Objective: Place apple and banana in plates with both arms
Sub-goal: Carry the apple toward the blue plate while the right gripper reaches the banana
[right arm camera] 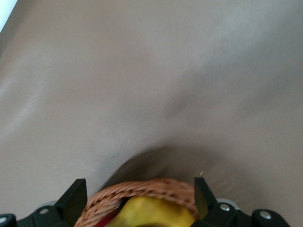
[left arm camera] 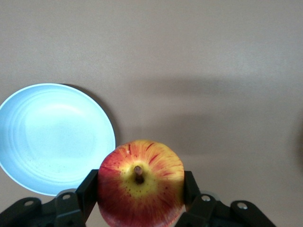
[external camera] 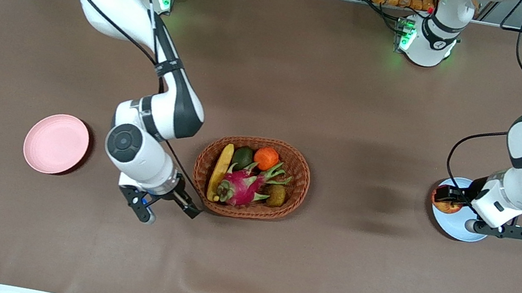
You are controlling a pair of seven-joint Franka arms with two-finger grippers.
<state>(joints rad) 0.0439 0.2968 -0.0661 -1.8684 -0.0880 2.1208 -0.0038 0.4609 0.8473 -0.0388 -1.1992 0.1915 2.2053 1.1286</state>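
Right end effector (external camera: 168,204) open beside basket (external camera: 301,167); left end effector (left arm camera: 140,189) grips apple (left arm camera: 140,182) over blue plate (left arm camera: 52,137).

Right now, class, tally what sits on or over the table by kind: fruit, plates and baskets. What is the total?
Fruit: 6 (apple held in the left gripper, banana, orange, dragon fruit, avocado, kiwi)
Plates: 2 (pink plate, blue plate)
Baskets: 1 (wicker basket)
Total: 9
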